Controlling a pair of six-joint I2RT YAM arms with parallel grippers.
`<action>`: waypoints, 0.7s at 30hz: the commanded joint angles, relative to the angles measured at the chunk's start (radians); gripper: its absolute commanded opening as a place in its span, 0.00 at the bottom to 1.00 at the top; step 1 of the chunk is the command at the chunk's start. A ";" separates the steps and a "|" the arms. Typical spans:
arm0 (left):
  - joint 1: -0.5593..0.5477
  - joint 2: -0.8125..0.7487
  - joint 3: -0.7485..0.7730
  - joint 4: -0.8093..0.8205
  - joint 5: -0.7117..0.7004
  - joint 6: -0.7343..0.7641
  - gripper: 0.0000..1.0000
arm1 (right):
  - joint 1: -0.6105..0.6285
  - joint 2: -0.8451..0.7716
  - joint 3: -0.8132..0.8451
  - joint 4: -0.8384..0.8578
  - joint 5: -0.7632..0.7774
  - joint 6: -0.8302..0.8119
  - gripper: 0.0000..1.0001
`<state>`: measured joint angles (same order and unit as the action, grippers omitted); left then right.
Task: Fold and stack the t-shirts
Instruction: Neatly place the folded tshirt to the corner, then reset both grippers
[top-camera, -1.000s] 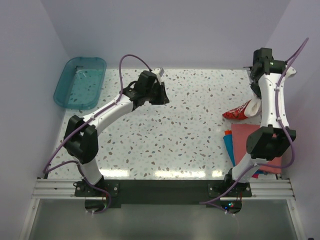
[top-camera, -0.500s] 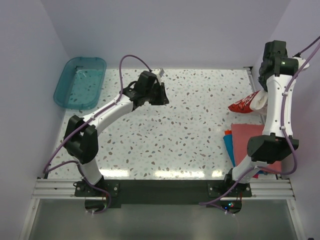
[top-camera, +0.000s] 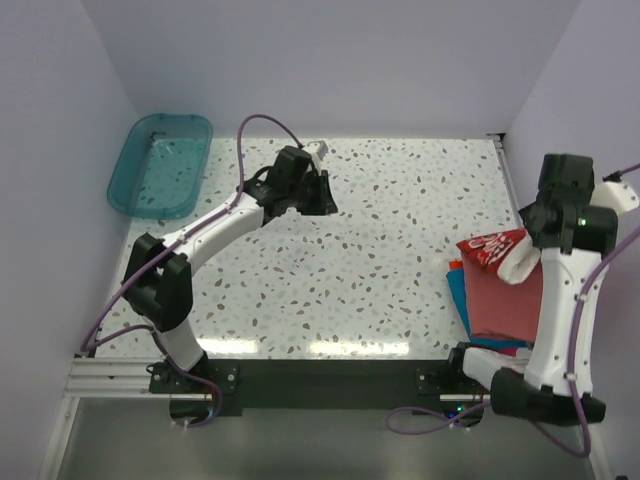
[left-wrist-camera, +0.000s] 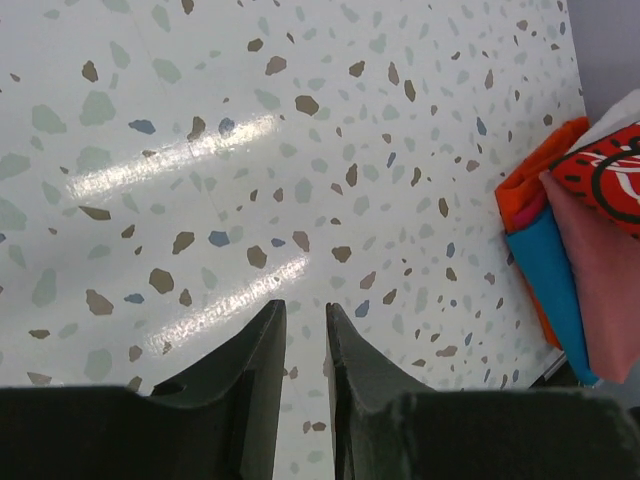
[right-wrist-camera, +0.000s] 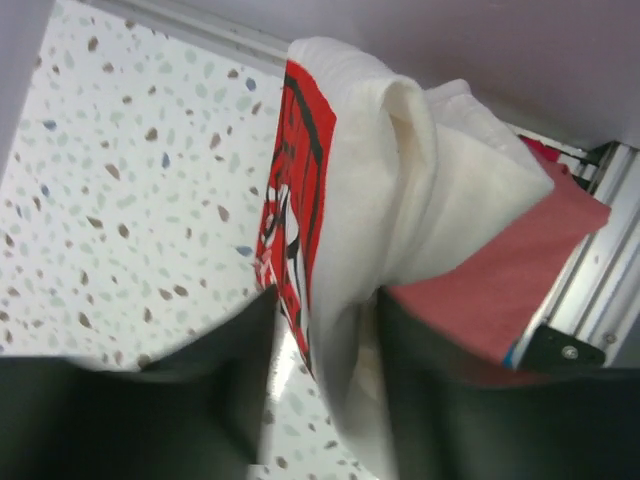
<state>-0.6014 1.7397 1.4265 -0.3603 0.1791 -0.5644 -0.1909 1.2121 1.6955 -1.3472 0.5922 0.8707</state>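
Cream-white cloth with red print, the white shirt (top-camera: 492, 250), sits at the right edge of the top view. It is a rumpled bundle rather than a flat square. Its lower part overlaps the upper end of the salmon shirt (top-camera: 505, 305), and I cannot tell whether it rests there or hangs just above. The salmon shirt lies flat and folded on the blue shirt (top-camera: 458, 292), whose edge shows along its left side. The left wrist view shows an orange edge (left-wrist-camera: 528, 185) in the same pile.

The right gripper (right-wrist-camera: 325, 300) has the white shirt running between its fingers, and the cloth fills the gap. The claw is opening to let it go. The left gripper (left-wrist-camera: 302, 308) hovers over the bare speckled table (top-camera: 400, 250) in the upper middle of the top view, well apart from the pile. Its jaws stand a narrow slit apart and grasp nothing. The teal tub (top-camera: 160, 165) is at upper left.

The task looks nearly done. Several shirts are folded and stacked, and the white one is at the pile. What is left is probably to finish letting the white shirt go over the pile, and flatten it if it lands bunched. No other shirt shows outside the pile in the top view.
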 joint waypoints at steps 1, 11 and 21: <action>-0.015 -0.072 -0.032 0.027 0.031 0.003 0.28 | -0.002 -0.187 -0.156 -0.227 -0.051 -0.019 0.75; -0.017 -0.143 -0.115 0.043 0.014 0.020 0.34 | -0.002 -0.528 -0.287 0.031 -0.279 -0.199 0.99; -0.008 -0.204 -0.146 0.030 -0.041 0.047 0.37 | 0.045 -0.320 -0.509 0.379 -0.655 -0.294 0.99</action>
<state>-0.6167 1.5906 1.3071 -0.3553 0.1677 -0.5518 -0.1806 0.8268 1.2537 -1.1503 0.1062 0.6270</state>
